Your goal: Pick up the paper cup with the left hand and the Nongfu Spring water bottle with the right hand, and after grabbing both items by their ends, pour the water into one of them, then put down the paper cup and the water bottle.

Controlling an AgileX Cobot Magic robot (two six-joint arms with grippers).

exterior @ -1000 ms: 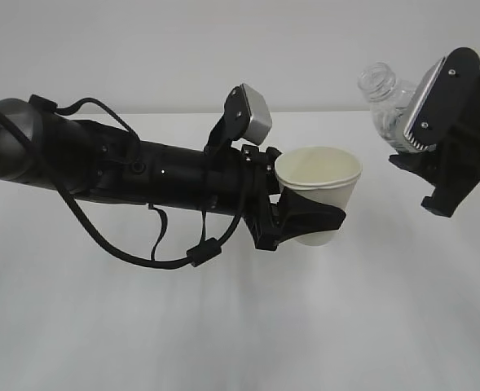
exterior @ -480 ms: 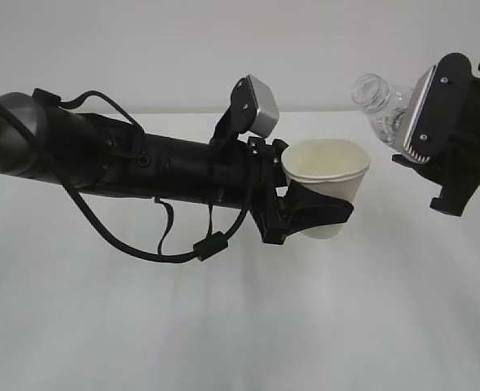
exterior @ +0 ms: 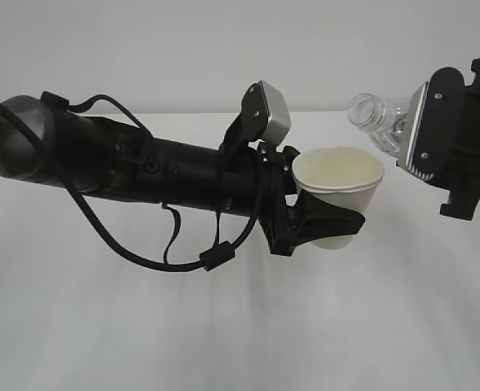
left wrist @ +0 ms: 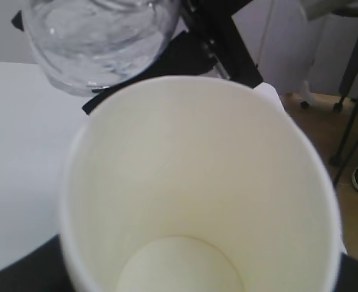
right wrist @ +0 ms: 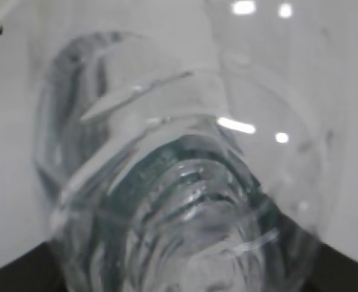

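Close-up of the Nongfu Spring water bottle (right wrist: 185,182), clear ribbed plastic filling most of the frame, seen along its length toward the narrower far end. Dark green tint shows through the ribs near bottom centre. Bright light spots reflect on the upper right shoulder. Pale, blurred background behind. Dark corners at bottom left and bottom right; they are my right gripper's black fingers.

Paper cup (exterior: 338,186): matt white paper, smooth, rolled rim, cream inside, clamped in left hand (exterior: 314,224), which is matt black plastic w/ rubbery black cables. Grey block (exterior: 271,112) above it: satin finish. Water bottle (exterior: 376,120) in right hand (exterior: 456,151): clear glossy plastic, ribbed, glinting highlights. Grey strip (exterior: 413,130) beside the bottle: ridged, dull. Table (exterior: 240,326) below: matt white, smooth.
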